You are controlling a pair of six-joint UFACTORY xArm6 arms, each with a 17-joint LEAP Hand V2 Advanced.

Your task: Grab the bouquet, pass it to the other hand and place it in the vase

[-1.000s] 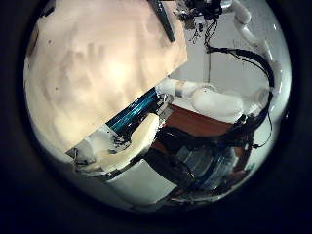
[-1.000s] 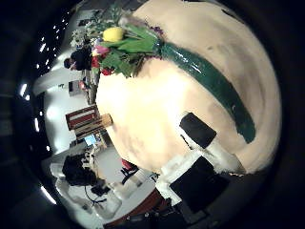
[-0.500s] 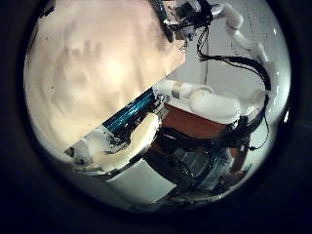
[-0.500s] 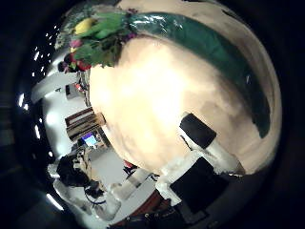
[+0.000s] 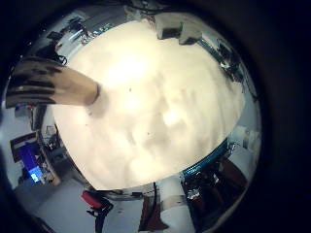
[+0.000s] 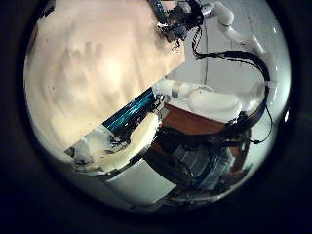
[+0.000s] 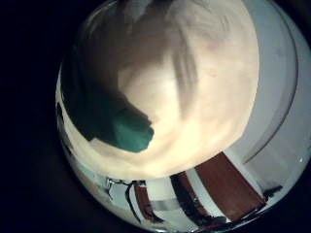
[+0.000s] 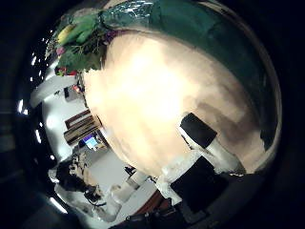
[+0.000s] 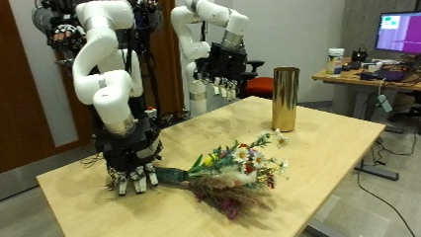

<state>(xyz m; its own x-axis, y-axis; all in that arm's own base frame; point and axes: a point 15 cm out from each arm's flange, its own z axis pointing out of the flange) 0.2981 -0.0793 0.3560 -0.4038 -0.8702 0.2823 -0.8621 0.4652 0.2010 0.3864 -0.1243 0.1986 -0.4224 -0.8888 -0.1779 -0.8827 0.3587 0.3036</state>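
Note:
In the outside view the bouquet (image 9: 237, 168) lies flat on the wooden table (image 9: 329, 138), with its green-wrapped stems pointing at my right hand (image 9: 131, 180). The tall gold vase (image 9: 285, 99) stands upright further back, also seen in the left little finger side palm view (image 5: 53, 85). My left hand (image 9: 218, 87) hangs open, high above the table.
A desk with a monitor (image 9: 395, 35) and clutter stands beyond the table's far end. An office chair (image 9: 250, 71) is behind my left hand. The table's front edge (image 9: 290, 222) runs just past the flower heads.
The green wrap has grown larger in the right thumb side palm view: my right hand has come closer to the bouquet. The left hand's view has barely shifted.

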